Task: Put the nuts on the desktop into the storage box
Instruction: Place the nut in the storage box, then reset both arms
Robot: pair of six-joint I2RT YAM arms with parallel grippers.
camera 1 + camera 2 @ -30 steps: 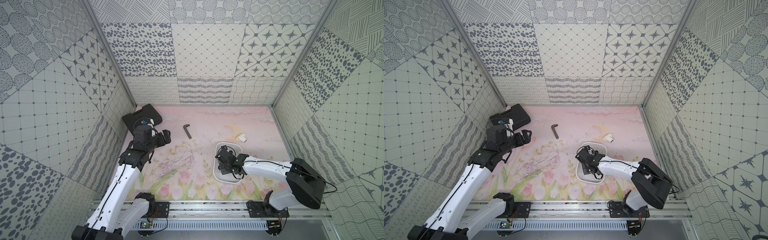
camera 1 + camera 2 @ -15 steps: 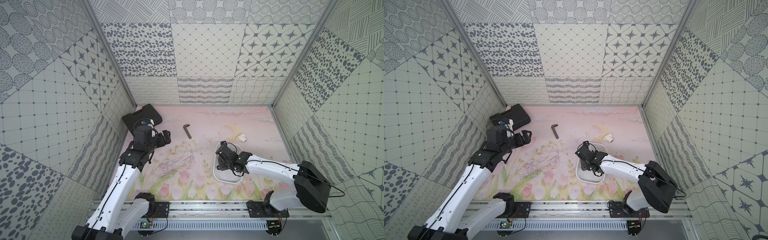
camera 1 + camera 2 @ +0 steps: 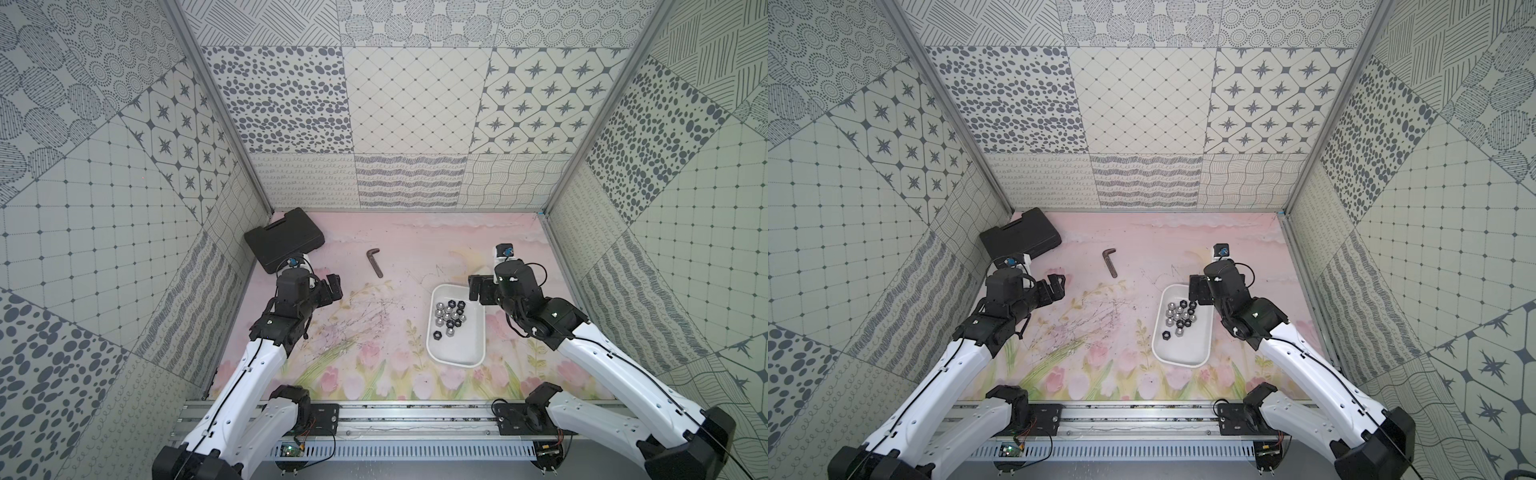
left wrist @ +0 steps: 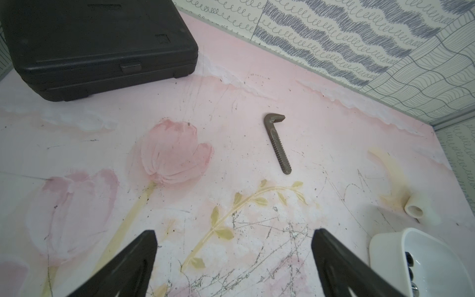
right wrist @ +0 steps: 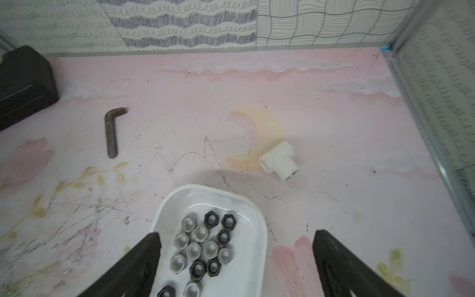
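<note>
The storage box (image 3: 457,361) is a white tray on the right of the desktop (image 3: 395,257), seen in both top views (image 3: 1183,353). Several nuts (image 3: 449,318), black hex rings and silver ones, lie clustered in its far half (image 5: 203,246). Every nut I see lies inside the box. My right gripper (image 3: 478,289) hangs open above the box's far right corner with nothing between its fingers (image 5: 236,235). My left gripper (image 3: 332,286) is open and empty over the left of the desktop (image 4: 234,232).
A black tool case (image 3: 284,240) lies in the far left corner. A dark hooked metal jaw with a toothed shank lies at the back middle. A white pipe fitting (image 5: 279,160) sits just beyond the box. Patterned walls close in three sides.
My right gripper has opened and lifted out of the box, moving back and to the right. The left arm has moved slightly toward the front and right.
</note>
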